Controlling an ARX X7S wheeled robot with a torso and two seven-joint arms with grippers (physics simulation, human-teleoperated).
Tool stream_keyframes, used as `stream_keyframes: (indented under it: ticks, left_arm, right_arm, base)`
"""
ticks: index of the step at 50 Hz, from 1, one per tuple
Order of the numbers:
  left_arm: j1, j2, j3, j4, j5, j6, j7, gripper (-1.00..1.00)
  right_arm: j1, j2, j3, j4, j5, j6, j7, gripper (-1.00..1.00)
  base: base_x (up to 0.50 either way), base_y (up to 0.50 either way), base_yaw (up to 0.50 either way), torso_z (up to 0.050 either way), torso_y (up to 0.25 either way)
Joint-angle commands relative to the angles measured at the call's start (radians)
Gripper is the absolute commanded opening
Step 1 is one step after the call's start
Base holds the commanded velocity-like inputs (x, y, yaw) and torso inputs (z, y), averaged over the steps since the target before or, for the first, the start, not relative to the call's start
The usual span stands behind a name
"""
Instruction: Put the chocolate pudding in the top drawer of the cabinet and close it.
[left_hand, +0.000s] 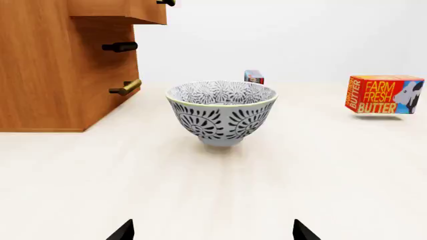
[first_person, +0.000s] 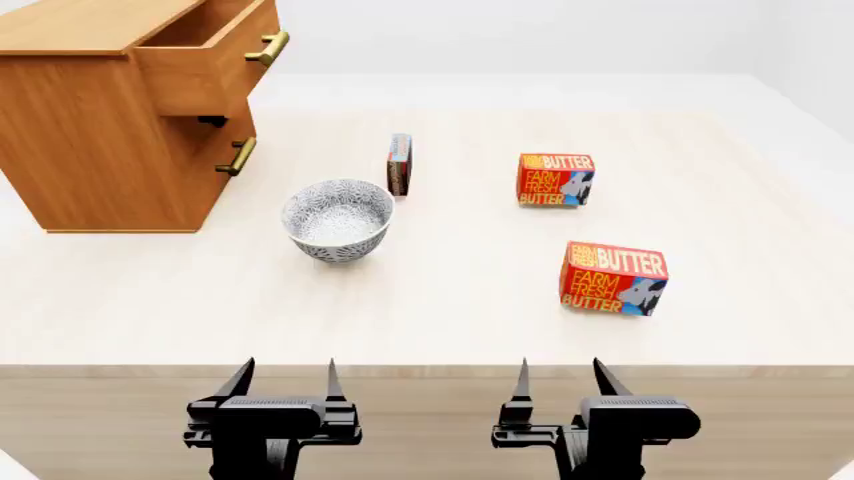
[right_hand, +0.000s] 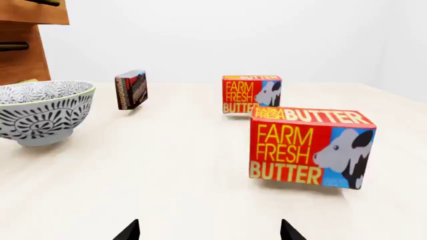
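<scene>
The chocolate pudding (first_person: 399, 164) is a thin box standing on edge behind the bowl; it also shows in the right wrist view (right_hand: 131, 89) and as a sliver beyond the bowl's rim (left_hand: 253, 76). The wooden cabinet (first_person: 100, 120) stands at the far left with its top drawer (first_person: 214, 45) pulled open, brass handle forward. My left gripper (first_person: 283, 378) and right gripper (first_person: 558, 375) hang open at the table's near edge, both empty and well short of the pudding.
A patterned grey bowl (first_person: 338, 220) sits between my left gripper and the pudding. Two Farm Fresh Butter boxes stand to the right, one far (first_person: 555, 180), one nearer (first_person: 614, 277). The lower drawer (first_person: 238, 157) is shut.
</scene>
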Motion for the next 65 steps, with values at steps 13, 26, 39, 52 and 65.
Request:
stream_keyframes:
  ticks: [13,26,39,52,65]
  left_arm:
    - [0.005,-0.06,0.073,0.142,-0.106,-0.131,0.003,1.0]
    - [-0.221,-0.138,0.069,0.486,-0.19,-0.67,-0.031,1.0]
    - [-0.69,-0.159,0.004,0.39,-0.286,-1.03,-0.032,1.0]
    - [-1.125,-0.147,0.017,-0.044,-0.267,-1.04,-0.021,1.0]
    - [-1.407,-0.138,0.097,-0.447,-0.206,-0.884,0.014,1.0]
  right_arm:
    - [0.023,0.049,-0.047,-0.034,0.049,0.079,0.072,1.0]
    - [0.303,0.108,-0.067,-0.27,0.06,0.5,0.087,1.0]
    - [0.727,0.152,-0.073,-0.142,0.078,0.74,0.059,1.0]
    - [1.125,0.186,-0.116,0.198,0.05,0.766,0.029,1.0]
    - [1.405,0.182,-0.104,0.595,0.052,0.68,0.02,1.0]
  base:
    - [0.0,0.0,0.0,0.019,0.001]
    - [0.0,0.0,0.0,0.05,0.0]
    - [0.0,0.0,0.0,0.05,0.0]
    - [0.0,0.0,0.0,0.05,0.0]
    - [0.0,0.0,0.0,0.05,0.0]
